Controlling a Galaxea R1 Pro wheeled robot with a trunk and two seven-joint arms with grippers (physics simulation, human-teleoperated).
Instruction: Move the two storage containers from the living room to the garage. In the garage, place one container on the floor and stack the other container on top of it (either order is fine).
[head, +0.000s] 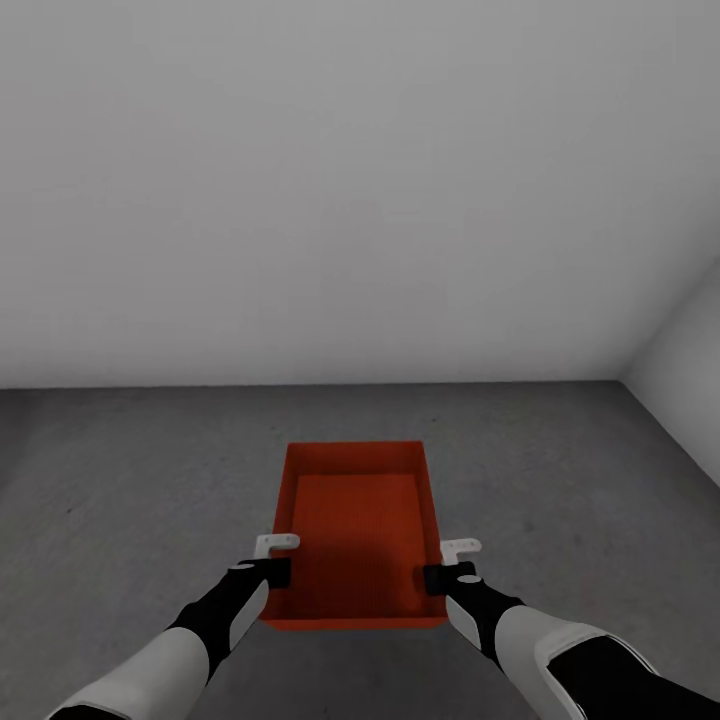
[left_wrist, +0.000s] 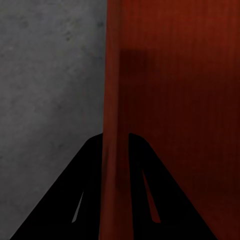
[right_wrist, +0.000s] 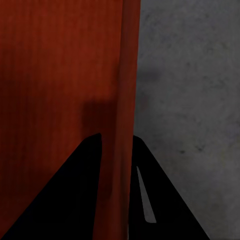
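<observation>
At centre-bottom of head view: left gripper (head: 272, 571) pinching left long wall of a red-orange bin (head: 355, 530), right gripper (head: 440, 577) pinching right long wall, both near the robot-side end. In left wrist view, black fingers (left_wrist: 75, 200) straddling the rim, one inside, one outside, wall clamped between; same in right wrist view w/ fingers (right_wrist: 165, 200) either side of the wall. Bin open-topped, empty, held level between both arms over dark grey concrete floor (head: 120, 470); cannot tell if base is touching floor yet. Plain white-grey wall (head: 350, 180) ahead, corner at far right; looks like garage. One bin in sight.

Likely step: setting this bin down. To do well: lower both arms together at equal rate so bin stays flat, no twist. Keep clamps on till base is fully seated, then spread both pairs and lift straight up to clear rim. Leave room around for stacking 2nd bin on top.
</observation>
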